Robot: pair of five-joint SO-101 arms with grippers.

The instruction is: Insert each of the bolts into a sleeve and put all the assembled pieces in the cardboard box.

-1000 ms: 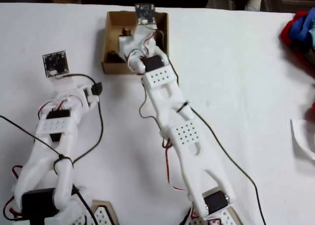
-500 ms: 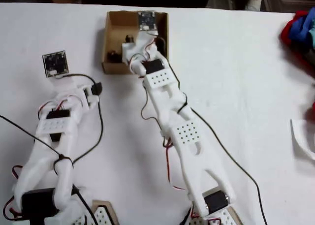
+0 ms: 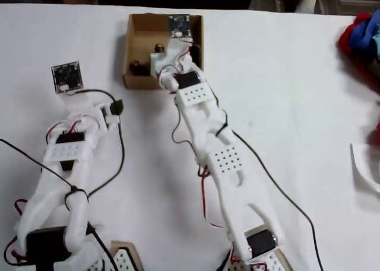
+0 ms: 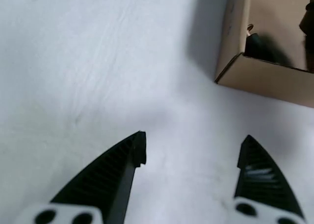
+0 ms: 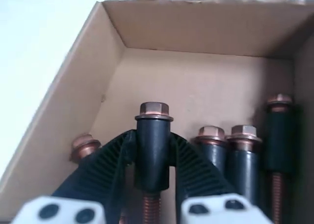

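Note:
The cardboard box [image 3: 135, 28] stands at the table's far edge, with my right gripper [image 3: 159, 50] inside it. In the right wrist view the right gripper [image 5: 153, 144] is shut on an assembled piece: a black sleeve [image 5: 153, 155] with a copper bolt head [image 5: 154, 110] sticking out of it. Several more sleeved bolts [image 5: 244, 153] lie on the box floor beside it, and another bolt head [image 5: 84, 146] shows near the box wall. My left gripper [image 4: 192, 143] hovers open over bare table, short of the box corner [image 4: 265, 79], holding nothing.
The left arm [image 3: 68, 149] rests on the near left of the white table. Coloured cloth [image 3: 359, 37] lies at the far right edge, and a white curved object [image 3: 363, 167] at the right. Cables trail along the right arm [image 3: 222, 158].
My right gripper has drawn back slightly from the box's far wall toward its near side, still shut on the sleeved bolt. The left arm has not moved.

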